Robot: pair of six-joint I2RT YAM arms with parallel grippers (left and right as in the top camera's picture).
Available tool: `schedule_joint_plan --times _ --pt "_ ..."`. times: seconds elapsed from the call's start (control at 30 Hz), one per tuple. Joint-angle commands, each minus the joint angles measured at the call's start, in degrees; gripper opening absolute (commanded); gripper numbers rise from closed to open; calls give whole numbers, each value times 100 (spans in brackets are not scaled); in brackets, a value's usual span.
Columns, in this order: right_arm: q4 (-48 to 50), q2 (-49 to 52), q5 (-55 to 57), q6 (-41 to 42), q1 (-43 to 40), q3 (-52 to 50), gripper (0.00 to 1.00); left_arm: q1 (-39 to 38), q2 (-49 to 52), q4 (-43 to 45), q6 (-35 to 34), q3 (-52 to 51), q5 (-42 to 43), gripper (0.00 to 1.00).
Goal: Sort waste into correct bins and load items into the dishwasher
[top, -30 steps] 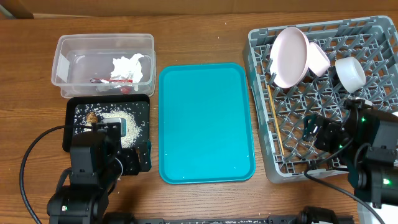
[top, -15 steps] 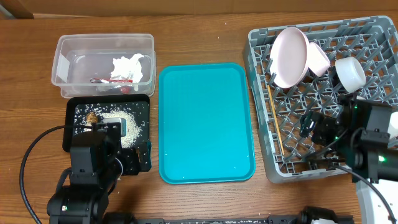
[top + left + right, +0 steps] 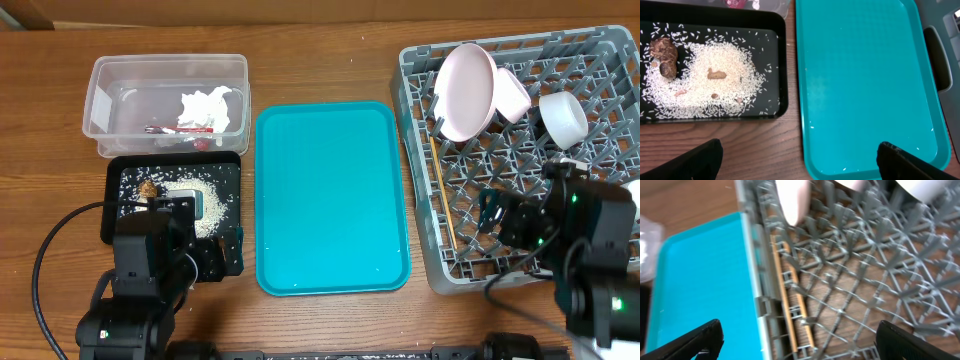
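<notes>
The grey dish rack [image 3: 600,50] at the right holds a large pale plate [image 3: 465,90] on edge, a bowl [image 3: 512,95] behind it, a white cup [image 3: 563,117], and wooden chopsticks [image 3: 443,195] along its left side, which also show in the right wrist view [image 3: 790,302]. The clear tub [image 3: 100,100] holds the crumpled napkin [image 3: 208,105] and red-and-silver wrapper [image 3: 180,128]. The black tray [image 3: 115,225] holds rice grains [image 3: 705,85] and a brown food scrap [image 3: 664,55]. My left gripper [image 3: 797,160] is open and empty over the table's front. My right gripper [image 3: 797,340] is open and empty above the rack.
A large teal tray [image 3: 330,195] lies in the middle between the black tray and the rack, with a few stray grains near its front edge [image 3: 812,126]. The rack's upright pegs stand under the right gripper.
The right arm has shifted a little left and toward the front over the rack. The left arm and all objects have not moved.
</notes>
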Motion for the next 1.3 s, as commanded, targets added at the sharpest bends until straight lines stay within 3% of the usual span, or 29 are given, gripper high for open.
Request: schedule_joint_plan --times 0.0,0.2,0.37,0.87,1.13,1.27 --pt "13 -608 33 24 273 -11 100 -15 -2 20 -101 -35 42 100" --pt "149 -1340 208 -37 341 -195 100 -15 -2 20 -101 -35 42 100" --pt "1084 -1895 177 -13 341 -1080 100 -15 -2 20 -101 -35 42 100" --pt "5674 -4435 142 -17 361 -4336 100 -15 -2 20 -101 -35 42 100" --pt "7049 -4463 538 -17 361 -5372 100 -15 -2 22 -101 -35 42 100" --pt "6802 -4463 1032 -20 372 -5362 100 -15 -2 20 -101 -35 42 100"
